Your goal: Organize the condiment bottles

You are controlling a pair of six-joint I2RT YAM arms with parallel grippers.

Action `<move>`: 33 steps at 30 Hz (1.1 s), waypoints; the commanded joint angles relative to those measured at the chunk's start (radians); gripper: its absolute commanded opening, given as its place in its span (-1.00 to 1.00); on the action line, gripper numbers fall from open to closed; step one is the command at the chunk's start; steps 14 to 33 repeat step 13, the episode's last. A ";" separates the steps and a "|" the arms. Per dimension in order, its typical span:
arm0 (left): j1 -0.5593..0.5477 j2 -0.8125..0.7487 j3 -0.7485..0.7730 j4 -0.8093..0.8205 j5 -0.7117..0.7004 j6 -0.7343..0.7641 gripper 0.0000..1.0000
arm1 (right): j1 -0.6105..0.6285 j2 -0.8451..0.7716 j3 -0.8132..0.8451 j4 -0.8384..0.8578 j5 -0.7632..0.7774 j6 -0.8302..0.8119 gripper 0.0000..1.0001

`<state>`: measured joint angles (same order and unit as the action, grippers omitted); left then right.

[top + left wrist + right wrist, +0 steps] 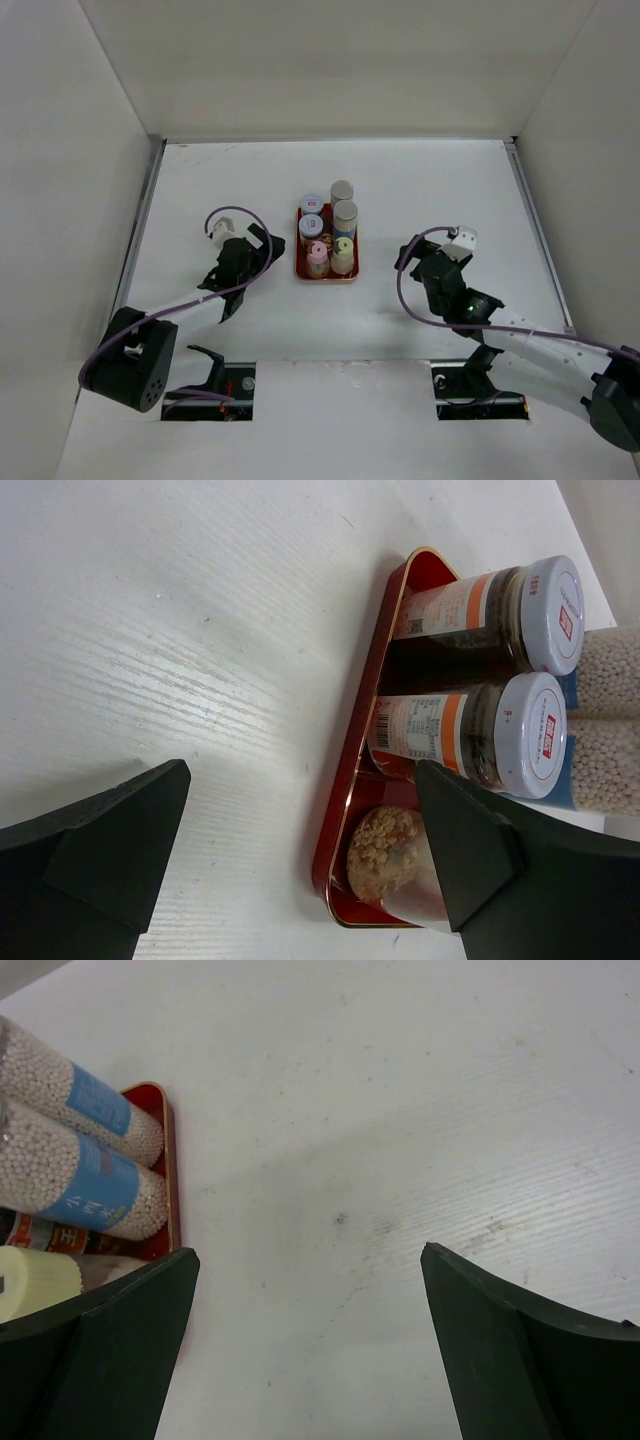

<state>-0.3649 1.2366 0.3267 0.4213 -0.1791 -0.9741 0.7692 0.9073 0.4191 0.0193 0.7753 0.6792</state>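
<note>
My left claw [302,770] hangs with its two black fingers [110,850] spread wide apart and nothing between them. Beneath it lie the white tabletop [200,630] and the near rim of the flat red rectangular tray [345,810]. My right claw [310,1252] is also fully apart and empty, above bare tabletop, with a corner of the tray at the left edge of its wrist view.

The six small cylindrical condiment bottles [320,228] all stand upright in the tray, packed close in two columns of three. In the left column two white-capped jars [311,226] with dark contents and orange-banded labels sit at the far end, and a pink-capped jar [318,252] sits at the near end. In the right column two grey-capped jars [345,212], filled with pale pellets and wearing blue labels, sit at the far end. A cream-capped jar [343,247] sits nearest me in that column.

Seen from above, my left claw sits near the tray's left side without touching it. My right claw is off to the tray's right, somewhat farther away, and touches neither tray nor jar.
</note>
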 commanded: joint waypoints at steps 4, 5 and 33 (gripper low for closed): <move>0.001 -0.023 0.020 0.025 0.003 -0.002 1.00 | -0.008 -0.021 0.006 0.030 -0.007 0.043 1.00; 0.001 -0.023 0.021 0.024 0.007 -0.002 1.00 | -0.008 -0.010 0.007 0.036 -0.008 0.045 1.00; 0.001 0.011 0.037 0.033 0.030 0.005 1.00 | -0.002 0.054 0.052 0.048 -0.019 0.033 1.00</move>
